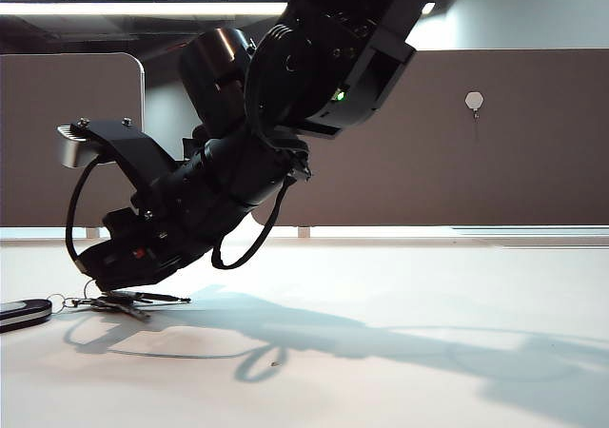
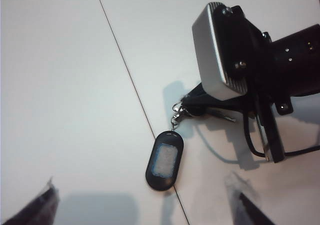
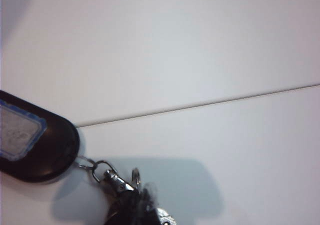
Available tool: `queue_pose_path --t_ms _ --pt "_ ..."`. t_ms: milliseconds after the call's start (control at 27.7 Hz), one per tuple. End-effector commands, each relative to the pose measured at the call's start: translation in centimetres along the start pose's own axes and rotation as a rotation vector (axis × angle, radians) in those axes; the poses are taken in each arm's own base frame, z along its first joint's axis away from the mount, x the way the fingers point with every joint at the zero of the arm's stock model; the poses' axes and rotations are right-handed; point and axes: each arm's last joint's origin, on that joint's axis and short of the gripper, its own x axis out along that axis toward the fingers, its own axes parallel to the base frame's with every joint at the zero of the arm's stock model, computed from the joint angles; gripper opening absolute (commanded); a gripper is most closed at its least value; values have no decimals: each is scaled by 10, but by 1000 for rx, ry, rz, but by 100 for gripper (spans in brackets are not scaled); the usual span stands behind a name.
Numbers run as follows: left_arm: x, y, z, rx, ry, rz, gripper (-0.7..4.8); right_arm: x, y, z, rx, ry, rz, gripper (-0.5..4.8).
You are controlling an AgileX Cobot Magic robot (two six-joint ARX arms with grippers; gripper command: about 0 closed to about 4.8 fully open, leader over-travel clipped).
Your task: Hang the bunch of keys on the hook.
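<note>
Brown partition panels (image 1: 533, 133); white table (image 1: 400, 285); ceiling striplight (image 1: 143, 9).

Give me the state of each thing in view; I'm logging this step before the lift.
Bunch of silver keys with black oval fob: flat on the white table, keys end pinched.
Pale hexagonal wall hook: bare, nothing hanging.
Right gripper: down at the table, shut on the keys.
Left gripper: open, above the fob, holding nothing.

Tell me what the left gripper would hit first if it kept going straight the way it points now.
Most likely the white table. The left gripper, open above it, points down at the surface, with the bunch of keys just ahead and the right gripper shut on the keys. Depth is unclear, so the fob could come first.
</note>
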Motion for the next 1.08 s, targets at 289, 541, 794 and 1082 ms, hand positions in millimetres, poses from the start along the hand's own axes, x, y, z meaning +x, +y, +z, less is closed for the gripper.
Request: queue_pose_path --t_ms 289,541,794,1082 --pt "-1 0 1 3 -10 4 479 -22 -8 28 25 -79 -47 -6" --pt "-1 1 3 6 -30 7 479 -79 -24 76 15 -225 -139 -6" --pt "-4 2 27 -25 -281 -45 479 -195 -65 114 63 -383 -369 -6" --pt "9 9 68 -108 -535 -152 479 -279 -122 88 190 -376 -609 -6"
